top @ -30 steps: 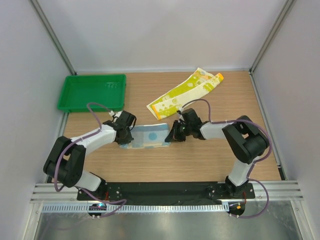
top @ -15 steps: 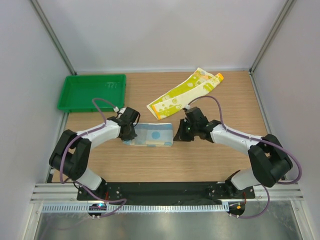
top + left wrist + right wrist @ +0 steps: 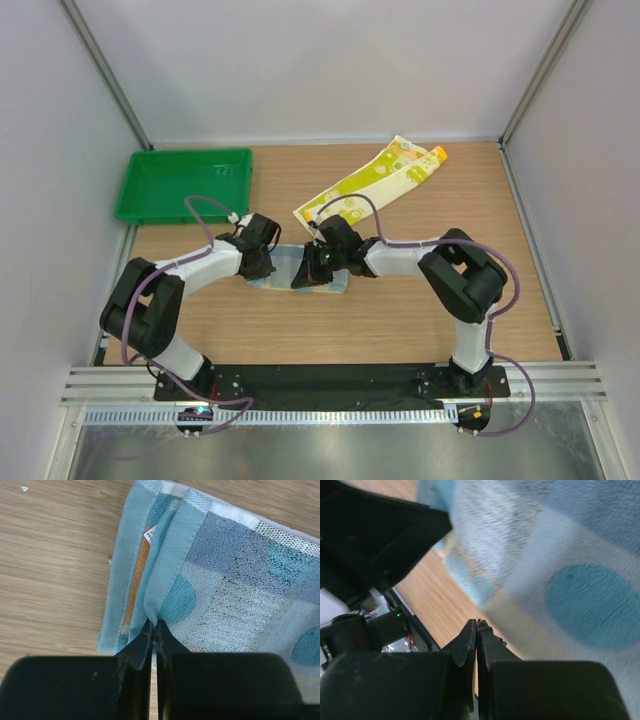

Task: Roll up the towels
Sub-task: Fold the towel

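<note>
The light blue and white towel (image 3: 285, 264) lies flat on the wooden table in front of the arms. At its left end my left gripper (image 3: 262, 265) is shut, and a raised fold of the towel's (image 3: 235, 580) teal edge is pinched between its tips (image 3: 155, 625). My right gripper (image 3: 303, 275) is over the middle of the same towel (image 3: 580, 605), jaws shut (image 3: 477, 623), tips by its pale near edge; no cloth shows between them. The long yellow-green towel (image 3: 365, 188) lies flat and slanted behind, untouched.
A green plastic tray (image 3: 183, 183) sits at the back left of the table. White walls close in the left, back and right sides. The two grippers are close together over the blue towel.
My right gripper has swung left from the blue towel's right end to over its middle. The left gripper has stayed at the left end, still shut.
</note>
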You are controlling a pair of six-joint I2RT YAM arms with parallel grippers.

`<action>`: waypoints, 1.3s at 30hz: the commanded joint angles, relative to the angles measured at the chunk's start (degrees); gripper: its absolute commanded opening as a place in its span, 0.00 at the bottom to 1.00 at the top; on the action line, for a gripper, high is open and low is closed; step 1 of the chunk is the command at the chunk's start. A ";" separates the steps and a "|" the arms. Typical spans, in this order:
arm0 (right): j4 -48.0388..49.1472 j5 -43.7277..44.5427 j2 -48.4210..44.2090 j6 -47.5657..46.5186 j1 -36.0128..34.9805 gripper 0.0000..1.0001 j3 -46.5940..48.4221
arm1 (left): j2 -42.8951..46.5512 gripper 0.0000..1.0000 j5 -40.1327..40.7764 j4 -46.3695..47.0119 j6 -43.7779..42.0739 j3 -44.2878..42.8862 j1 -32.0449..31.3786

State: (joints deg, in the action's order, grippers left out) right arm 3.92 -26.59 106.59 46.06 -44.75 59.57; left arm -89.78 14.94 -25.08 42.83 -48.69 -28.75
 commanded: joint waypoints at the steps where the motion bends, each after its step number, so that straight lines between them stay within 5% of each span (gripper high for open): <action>1: 7.85 -2.50 4.22 3.59 0.28 0.01 2.04 | -0.49 0.00 -0.35 2.75 0.15 1.40 -0.25; 15: 25.69 -13.40 7.42 7.38 8.72 0.01 -10.43 | -0.13 0.00 1.84 3.11 -2.40 2.28 -0.08; 27: 23.76 -15.60 0.12 2.72 14.16 0.01 -22.12 | -1.01 0.00 3.87 2.32 -5.03 0.35 0.28; 32: 12.03 -14.55 -9.87 -3.15 14.34 0.01 -21.17 | -0.14 0.00 4.39 1.44 -5.83 -0.27 0.19; 35: 2.54 -12.79 -18.30 -7.28 14.34 0.09 -19.32 | 1.18 0.12 4.75 0.12 -5.65 -1.23 0.10; 38: -6.78 -8.84 -24.30 -9.58 14.52 0.32 -17.13 | 4.07 0.47 5.71 -1.55 -5.91 -2.20 -0.08; 39: -8.56 -6.92 -27.71 -10.46 14.60 0.50 -16.60 | 4.69 0.68 5.98 -2.25 -6.00 -2.46 -0.08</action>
State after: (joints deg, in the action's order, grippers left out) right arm 6.35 -38.30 86.04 41.32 -30.20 39.57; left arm -88.40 18.20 -24.84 37.39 -48.84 -28.75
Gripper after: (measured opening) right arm 0.380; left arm 0.601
